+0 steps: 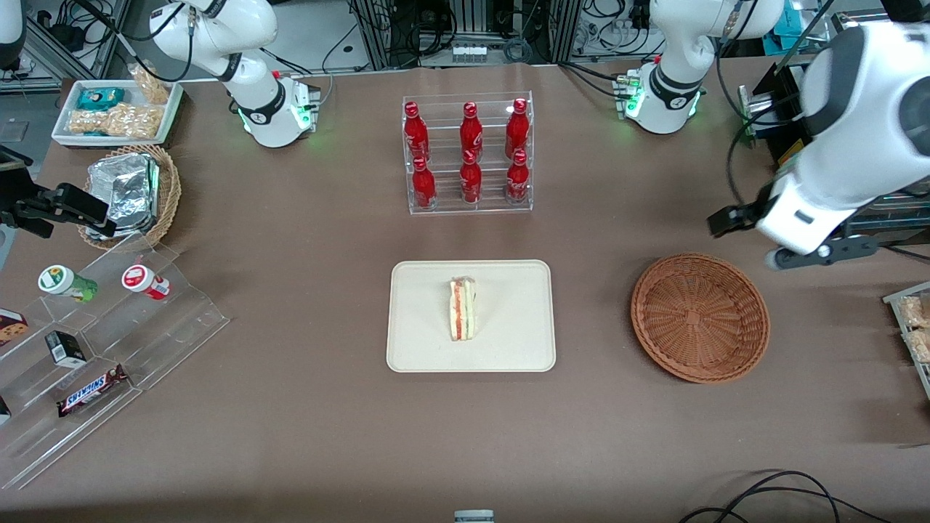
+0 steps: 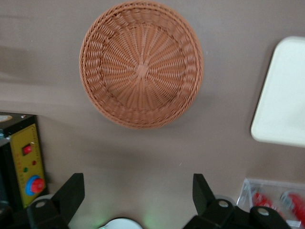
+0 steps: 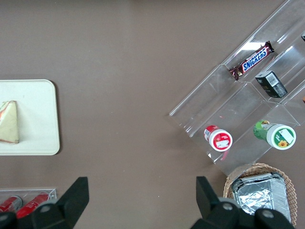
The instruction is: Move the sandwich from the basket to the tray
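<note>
The sandwich (image 1: 463, 309), a pale wedge with orange-red and yellowish layers, lies in the middle of the cream-beige tray (image 1: 508, 290). The right wrist view shows the same sandwich (image 3: 8, 121) on that tray (image 3: 38, 119). The reddish-brown wicker basket (image 1: 700, 316) holds nothing and stands beside the tray toward the working arm's end. My left gripper (image 1: 755, 234) hangs high above the table, farther from the front camera than the basket. It is open and holds nothing (image 2: 138, 195). The wrist camera looks down on the basket (image 2: 141, 64) and a corner of the tray (image 2: 281, 95).
A clear rack of red bottles (image 1: 468, 152) stands farther from the front camera than the tray. A yellow-faced control box (image 2: 24, 162) sits near the working arm. A tan basket of foil packets (image 1: 131, 192) and a stepped acrylic shelf (image 1: 109, 334) lie toward the parked arm's end.
</note>
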Controlling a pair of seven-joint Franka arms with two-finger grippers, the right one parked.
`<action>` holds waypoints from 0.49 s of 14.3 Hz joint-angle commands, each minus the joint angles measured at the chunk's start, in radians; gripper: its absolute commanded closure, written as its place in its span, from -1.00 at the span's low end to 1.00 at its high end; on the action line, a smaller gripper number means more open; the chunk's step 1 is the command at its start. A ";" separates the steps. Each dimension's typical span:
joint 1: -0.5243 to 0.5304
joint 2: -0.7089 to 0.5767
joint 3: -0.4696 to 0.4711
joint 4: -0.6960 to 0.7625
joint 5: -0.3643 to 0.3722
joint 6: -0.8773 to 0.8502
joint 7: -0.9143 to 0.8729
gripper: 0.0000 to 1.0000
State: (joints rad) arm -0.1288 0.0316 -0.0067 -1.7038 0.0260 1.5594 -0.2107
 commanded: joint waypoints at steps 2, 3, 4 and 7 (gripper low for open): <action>0.191 -0.070 -0.134 -0.023 -0.017 -0.013 0.209 -1.00; 0.205 -0.068 -0.134 -0.013 -0.017 -0.003 0.217 -1.00; 0.222 -0.061 -0.134 0.002 -0.018 0.026 0.217 -1.00; 0.219 -0.045 -0.127 0.019 -0.012 0.077 0.217 -1.00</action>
State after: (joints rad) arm 0.0838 -0.0185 -0.1212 -1.6986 0.0224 1.6229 -0.0074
